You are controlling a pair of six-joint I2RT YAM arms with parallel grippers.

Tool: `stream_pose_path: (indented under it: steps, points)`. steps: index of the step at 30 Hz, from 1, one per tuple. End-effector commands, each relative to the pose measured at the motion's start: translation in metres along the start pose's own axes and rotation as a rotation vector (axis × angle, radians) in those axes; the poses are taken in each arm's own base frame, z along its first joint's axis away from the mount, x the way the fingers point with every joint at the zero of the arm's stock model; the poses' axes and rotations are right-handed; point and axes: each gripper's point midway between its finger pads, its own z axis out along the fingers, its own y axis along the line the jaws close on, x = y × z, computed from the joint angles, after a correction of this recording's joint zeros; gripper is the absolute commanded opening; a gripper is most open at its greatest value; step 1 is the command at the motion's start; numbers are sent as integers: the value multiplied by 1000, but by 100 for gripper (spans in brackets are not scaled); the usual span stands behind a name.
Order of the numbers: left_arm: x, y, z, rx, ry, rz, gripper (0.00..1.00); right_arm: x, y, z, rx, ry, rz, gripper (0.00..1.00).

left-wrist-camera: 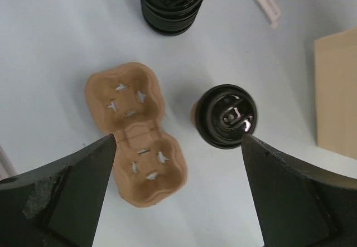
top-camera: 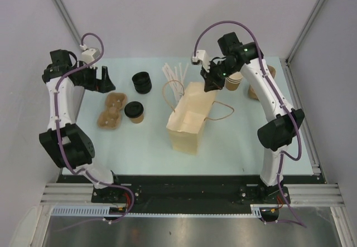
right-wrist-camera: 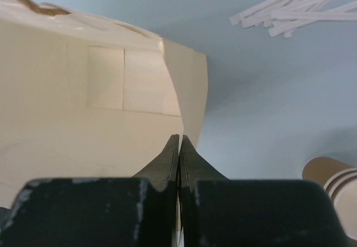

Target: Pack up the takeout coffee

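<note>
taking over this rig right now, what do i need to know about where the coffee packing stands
Left gripper: open and empty, aimed down at the cup carrier and the takeout coffee, touching neither.
Right gripper: shut, apparently pinching the far rim of the paper bag.
Coffee: lidded, upright on the table, left of the bag and outside it.
Done: the bag stands upright with its mouth open and its rim held.
Left to do: grasp the coffee, probably with the left arm, and lower it into the bag.
</note>
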Motion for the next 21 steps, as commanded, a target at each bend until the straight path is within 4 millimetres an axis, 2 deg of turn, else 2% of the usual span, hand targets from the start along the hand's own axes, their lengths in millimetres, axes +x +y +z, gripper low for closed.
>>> stream_pose_path:
  steps: [1, 5, 6, 7, 9, 14, 16, 17, 21]
  points:
    - [-2, 35, 9, -59, 29, 185, 99, 11, 50, -5, -129, 84, -53, 0]
    - [-3, 58, 29, -48, 42, 259, 99, 8, 47, 2, -138, 80, -44, 0]
    - [12, 63, 44, 4, 93, 270, 98, 7, 46, 3, -139, 77, -40, 1]
    - [3, 66, 44, 16, 82, 307, 97, 3, 45, 2, -132, 66, -45, 1]
    - [6, 70, 55, 68, 98, 354, 92, 1, 43, 4, -132, 66, -41, 2]
    - [12, 99, 81, 67, 120, 429, 87, -4, 37, 5, -112, 66, -35, 6]
    - [11, 104, 88, 72, 118, 470, 82, -3, 31, 11, -96, 82, 3, 10]
    - [18, 108, 96, 84, 135, 466, 80, -4, 29, 11, -91, 83, 9, 13]
    - [28, 119, 111, 85, 176, 533, 74, -8, 23, 11, -66, 80, 23, 33]
